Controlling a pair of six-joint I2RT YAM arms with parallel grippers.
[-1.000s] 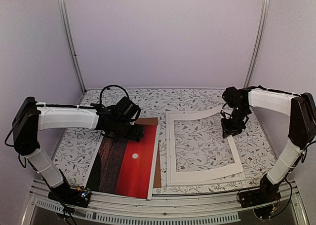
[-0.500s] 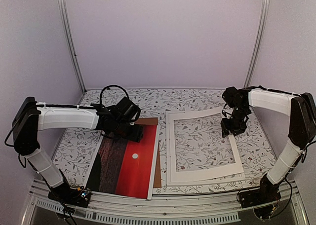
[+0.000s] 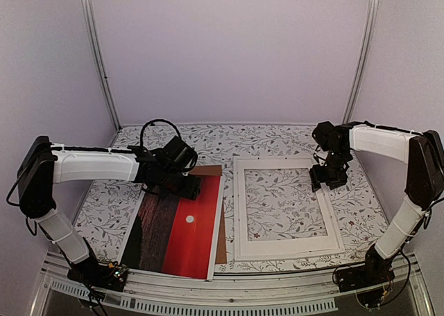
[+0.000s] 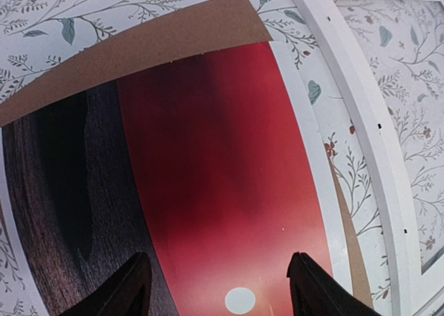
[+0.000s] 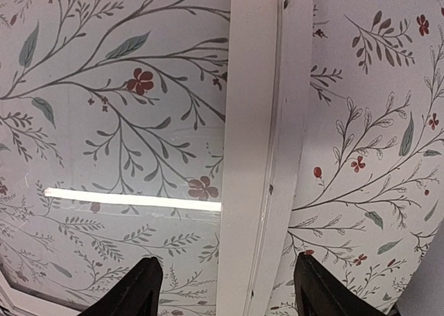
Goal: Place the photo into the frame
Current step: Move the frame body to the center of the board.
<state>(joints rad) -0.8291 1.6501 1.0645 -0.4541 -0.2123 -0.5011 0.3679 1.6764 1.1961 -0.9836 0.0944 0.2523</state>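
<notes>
Photo: flat, long axis near-to-far, dark side left
Frame: flat, parallel, just right
Left claw: open over photo
Right claw: open over frame

The left arm and right arm have white shells and black joints; a black cable loops, perhaps from the camera.
</notes>
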